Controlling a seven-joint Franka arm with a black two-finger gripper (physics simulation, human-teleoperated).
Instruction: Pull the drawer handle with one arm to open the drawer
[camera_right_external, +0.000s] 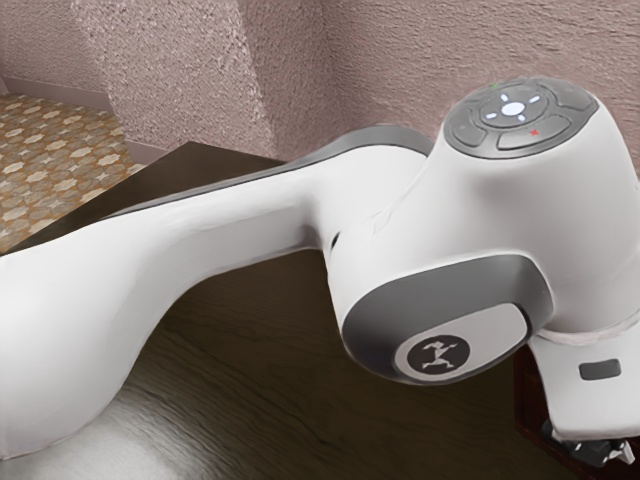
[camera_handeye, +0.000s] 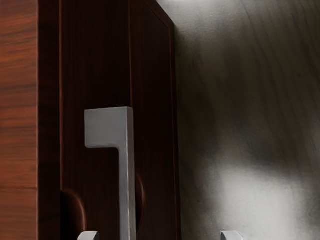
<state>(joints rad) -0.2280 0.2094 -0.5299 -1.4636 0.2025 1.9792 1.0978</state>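
A dark wooden drawer front (camera_handeye: 100, 60) stands close under my hand. Its silver bar handle (camera_handeye: 126, 170) runs along the panel, with a square foot at one end and a rounded recess behind it. My gripper (camera_handeye: 160, 236) is open. One fingertip (camera_handeye: 89, 235) sits just beside the bar and the other fingertip (camera_handeye: 231, 235) is far off over the tabletop, so the bar lies between them untouched. In the exterior view a sliver of the drawer unit (camera_right_external: 525, 400) shows at the lower right, behind my white arm (camera_right_external: 300, 230).
A dark wood-grain table (camera_right_external: 250, 380) carries the unit; its surface (camera_handeye: 250, 125) spreads beside the drawer front. A lighter reddish panel (camera_handeye: 17, 100) borders the drawer on the other side. Textured pink walls (camera_right_external: 200, 70) and a patterned floor (camera_right_external: 50, 150) lie behind.
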